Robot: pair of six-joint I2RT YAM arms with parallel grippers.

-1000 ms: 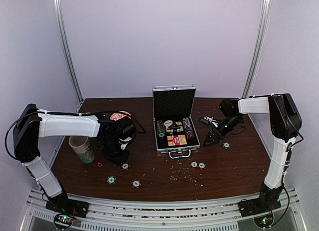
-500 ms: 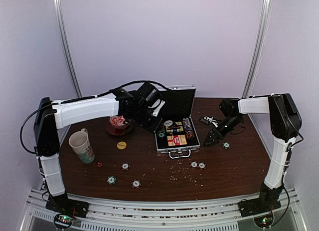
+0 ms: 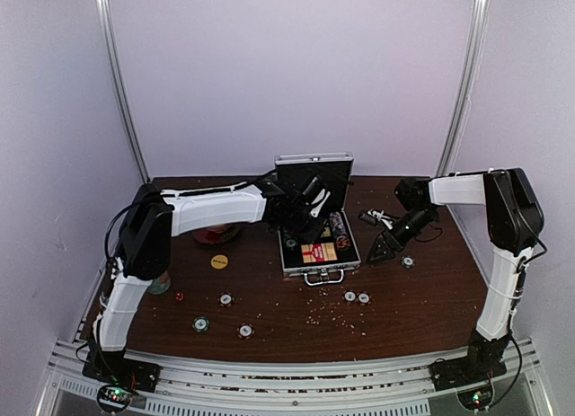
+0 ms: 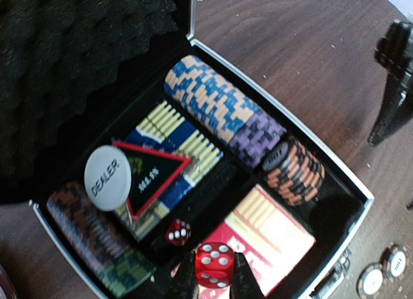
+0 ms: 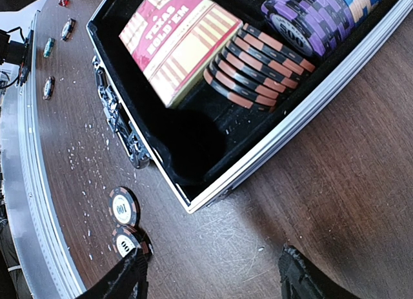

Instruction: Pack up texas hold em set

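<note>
The silver case (image 3: pixel 316 254) stands open mid-table, its lid (image 3: pixel 313 175) upright. My left gripper (image 3: pixel 308 209) hovers over the case, shut on a red die (image 4: pixel 214 263). Below it in the case lie a second red die (image 4: pixel 178 232), a white dealer button (image 4: pixel 111 178), the red-yellow card box (image 4: pixel 274 237) and rows of chips (image 4: pixel 216 105). My right gripper (image 3: pixel 384 247) is open and empty, low over the table right of the case. Its fingers (image 5: pixel 122 279) straddle bare wood near two loose chips (image 5: pixel 124 207). The card box (image 5: pixel 177 37) shows there too.
Loose chips (image 3: pixel 408 262) lie in front of the case (image 3: pixel 225 299) (image 3: pixel 244 330) (image 3: pixel 357 297) and beside my right gripper. A yellow disc (image 3: pixel 217 261) and a small red die (image 3: pixel 179 296) lie at the left. The red bowl (image 3: pixel 216 234) sits partly under my left arm.
My left arm has swung from the table's left side by the cup, up and right, to above the open case. The right arm has not moved.
</note>
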